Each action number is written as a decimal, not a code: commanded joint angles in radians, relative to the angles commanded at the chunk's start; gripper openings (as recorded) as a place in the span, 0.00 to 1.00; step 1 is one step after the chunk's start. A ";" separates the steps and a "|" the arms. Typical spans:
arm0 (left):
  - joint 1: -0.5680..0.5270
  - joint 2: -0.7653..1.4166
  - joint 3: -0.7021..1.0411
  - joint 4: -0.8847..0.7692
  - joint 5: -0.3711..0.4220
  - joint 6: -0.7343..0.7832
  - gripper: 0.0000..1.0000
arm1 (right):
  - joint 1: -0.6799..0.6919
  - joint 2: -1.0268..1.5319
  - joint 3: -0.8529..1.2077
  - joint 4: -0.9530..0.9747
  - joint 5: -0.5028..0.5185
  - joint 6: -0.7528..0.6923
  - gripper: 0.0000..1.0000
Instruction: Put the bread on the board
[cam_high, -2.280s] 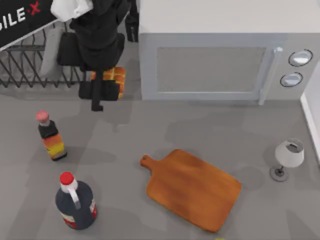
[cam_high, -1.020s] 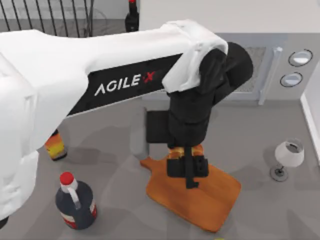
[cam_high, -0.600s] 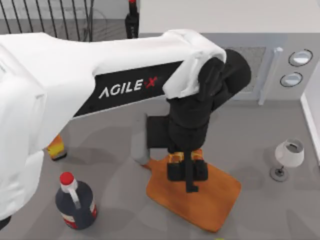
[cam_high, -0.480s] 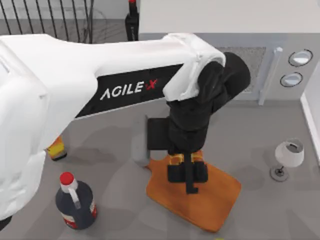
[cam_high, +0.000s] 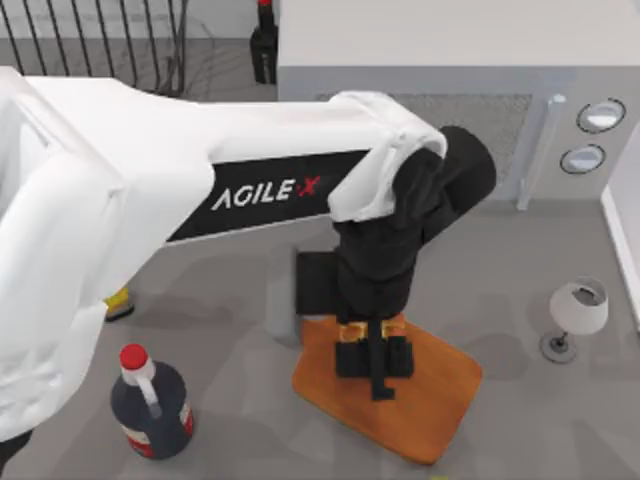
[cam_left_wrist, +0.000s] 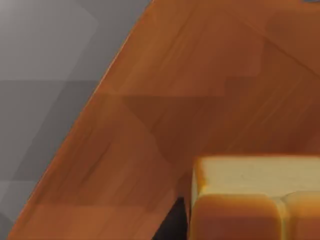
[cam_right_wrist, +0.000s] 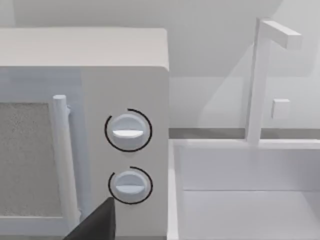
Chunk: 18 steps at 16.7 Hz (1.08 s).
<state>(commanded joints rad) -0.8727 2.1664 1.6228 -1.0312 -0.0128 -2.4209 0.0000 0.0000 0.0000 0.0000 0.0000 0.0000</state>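
Reddish-brown wooden board (cam_high: 440, 385) is sitting under the left gripper (cam_high: 374, 357), which is clamping the bread (cam_high: 364, 329) and holding it low over the board's handle end.

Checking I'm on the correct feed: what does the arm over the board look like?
The left arm has a bulky white shell with a black panel reading AGILE X, the X in red. Its wrist and left hand are boxy and matte black.
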 joint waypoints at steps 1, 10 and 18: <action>0.000 0.006 -0.006 0.003 0.000 0.000 0.00 | 0.000 0.000 0.000 0.000 0.000 0.000 1.00; 0.000 0.008 -0.007 0.003 0.000 0.000 0.38 | 0.000 0.000 0.000 0.000 0.000 0.000 1.00; 0.000 0.008 -0.007 0.003 0.000 0.000 0.98 | 0.000 0.000 0.000 0.000 0.000 0.000 1.00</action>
<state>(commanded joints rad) -0.8729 2.1741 1.6155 -1.0283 -0.0130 -2.4204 0.0000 0.0000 0.0000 0.0000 0.0000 0.0000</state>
